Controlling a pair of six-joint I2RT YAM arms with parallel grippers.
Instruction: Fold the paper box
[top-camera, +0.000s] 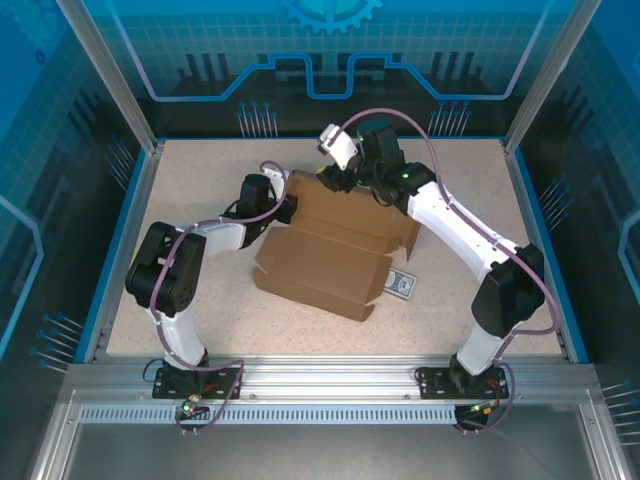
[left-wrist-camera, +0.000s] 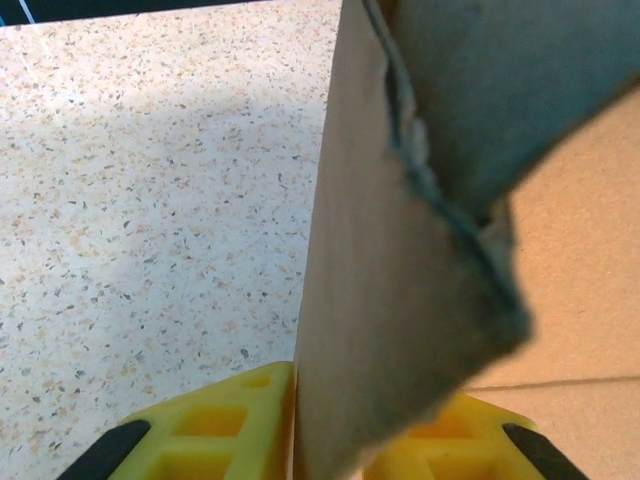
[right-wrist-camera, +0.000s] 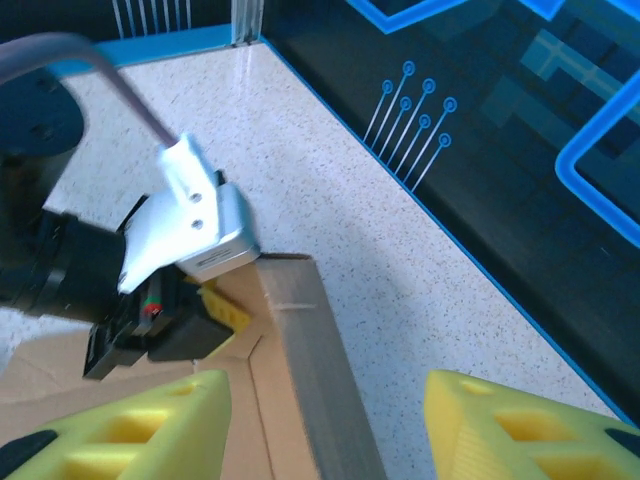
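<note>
- Speckled surface (top-camera: 190, 170), blue-lit enclosure (top-camera: 330, 60) all round. Where's the paper box (top-camera: 330, 255)?
- Middle of the surface, between my two arms. It's partly formed: some walls are up and nothing's closed. A patterned card (top-camera: 402, 285) lies just beside its right end and isn't part of the job.
- Which step?
- Squaring up the far-left corner, I'd say. My left pincer (left-wrist-camera: 360, 405) straddles an upright side wall, with the cardboard between the jaws and against at least one of them. I can't tell whether it's clenched or slack. My right pincer (right-wrist-camera: 328, 400) is released, jaws wide, well above the far wall's top edge and touching neither face.
- Next move?
- My call: the right pincer comes down over that edge near the corner and closes lightly, so the wall holds vertical. Only then should the left come away and work the end flap in. It needs a gentle squeeze along the crease line, since this board looks thin and would likely buckle if pinched mid-panel.
</note>
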